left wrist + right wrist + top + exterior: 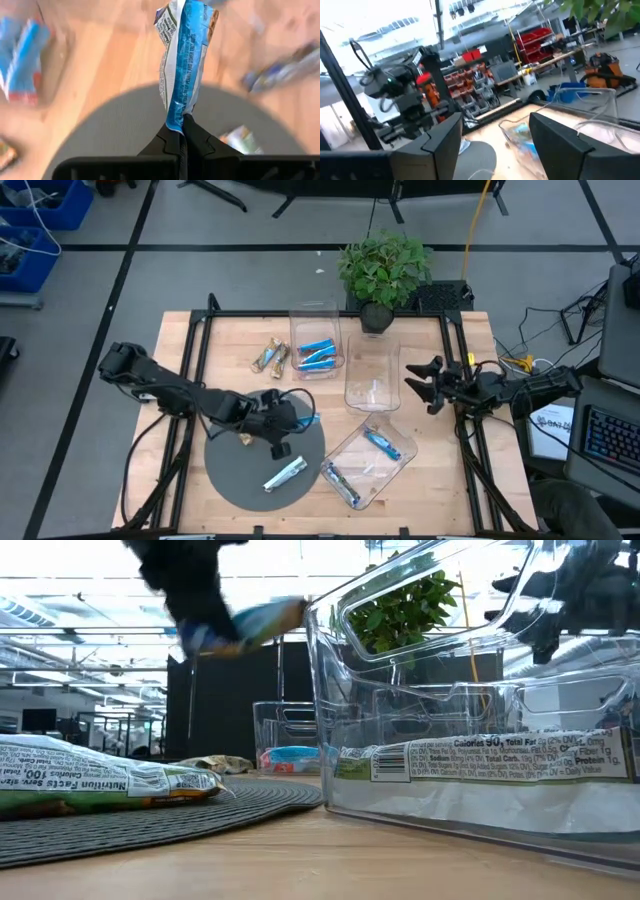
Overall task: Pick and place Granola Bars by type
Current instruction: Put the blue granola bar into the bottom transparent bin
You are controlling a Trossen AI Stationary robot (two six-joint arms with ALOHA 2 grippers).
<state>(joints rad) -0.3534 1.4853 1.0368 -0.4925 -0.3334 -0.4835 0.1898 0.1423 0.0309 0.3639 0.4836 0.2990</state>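
Note:
My left gripper [292, 418] hangs over the far part of the round grey mat [240, 475], shut on a blue-and-white granola bar [182, 60], which shows blurred in the low view [255, 625]. A silvery bar [285, 473] lies flat on the mat. Two tan bars [270, 357] lie on the wood at the far left. Blue bars [318, 352] lie in the far clear bin [316, 312]. The near right bin [398, 470] holds two bars [382, 442]. My right gripper [425, 385] stands open at the table's right, holding nothing. My left gripper pinches the blue bar's wrapper by one crimped end [176, 125] between its two shut fingers [200, 142]. The fingers slant down from the table's left and lie along the bar, which sticks out past the fingertips. The bar is lifted clear above the mat.
An empty clear bin [372, 380] stands between the far bin and the near right bin. A potted plant [383, 270] stands at the table's far edge. Black frame rails [190, 380] run along the table's left and right sides.

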